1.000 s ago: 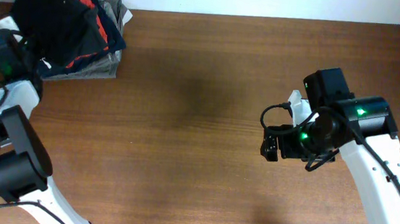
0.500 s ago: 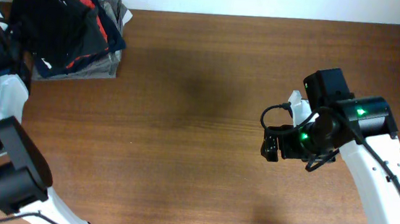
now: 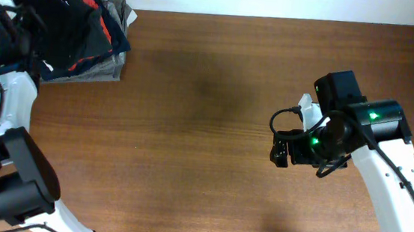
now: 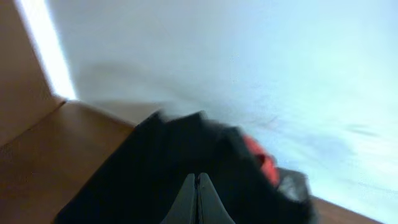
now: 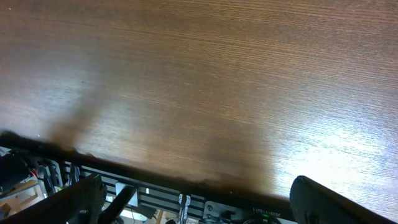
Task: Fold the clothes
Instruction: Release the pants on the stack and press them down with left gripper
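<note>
– Over the tabletop [image 3: 216, 94], seen from above, where is the black garment [image 3: 54, 20]?
– Far left corner, heaped on a pile with a red piece [image 3: 89, 0] and a grey one [image 3: 118, 11]. The left tool [image 3: 8, 27] sits at the pile's left edge. The right tool [image 3: 283, 149] hovers above bare wood, well apart from it all.

– And the left wrist view?
– Its fingers [image 4: 189, 199] are pressed flat together, with black cloth right behind them. It's blurred, so I can't tell whether a fold is pinched between them.

– Right wrist?
– Fingers [image 5: 87, 196] spread wide, nothing between them, only wood grain below.

– So which step is this?
– Fetching the garment off the pile, I judge; no folding has begun. The next move calls for drawing it to the open middle and laying it flat. Only the black piece should come, since red or grey could drag along. The right tool would have to cross over to help stretch it out.
</note>
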Available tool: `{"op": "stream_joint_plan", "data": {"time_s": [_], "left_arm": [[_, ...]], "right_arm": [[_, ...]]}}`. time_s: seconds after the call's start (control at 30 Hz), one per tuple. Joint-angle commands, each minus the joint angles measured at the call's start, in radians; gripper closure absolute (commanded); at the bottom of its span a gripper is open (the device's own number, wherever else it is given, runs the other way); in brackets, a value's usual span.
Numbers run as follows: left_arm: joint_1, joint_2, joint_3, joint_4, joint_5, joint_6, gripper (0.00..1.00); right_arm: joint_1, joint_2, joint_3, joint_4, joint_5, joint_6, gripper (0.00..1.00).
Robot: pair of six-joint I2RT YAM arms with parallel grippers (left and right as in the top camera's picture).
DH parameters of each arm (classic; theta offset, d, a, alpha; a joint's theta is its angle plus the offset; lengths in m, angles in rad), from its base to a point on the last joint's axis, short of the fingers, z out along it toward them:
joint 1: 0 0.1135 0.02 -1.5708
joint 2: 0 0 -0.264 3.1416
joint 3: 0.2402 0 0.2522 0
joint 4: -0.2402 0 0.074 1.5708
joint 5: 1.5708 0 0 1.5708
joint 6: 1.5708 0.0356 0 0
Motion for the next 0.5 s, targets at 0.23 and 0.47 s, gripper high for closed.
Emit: {"op": "stream_joint_plan", "data": {"time_s": [0.23,0.47], "left_arm": [[-0.052,0.375,0.586,-0.477,0.037,0.097,1.0],[-0.049,0.404,0.597,-0.483,-0.035,0.094,1.0]], "right_arm": [[-0.007,-0.009,0.017,-0.004,0.013,0.003,0.01],[-0.007,-0.009,0.017,-0.003,0.046,0.003,0.01]]}}
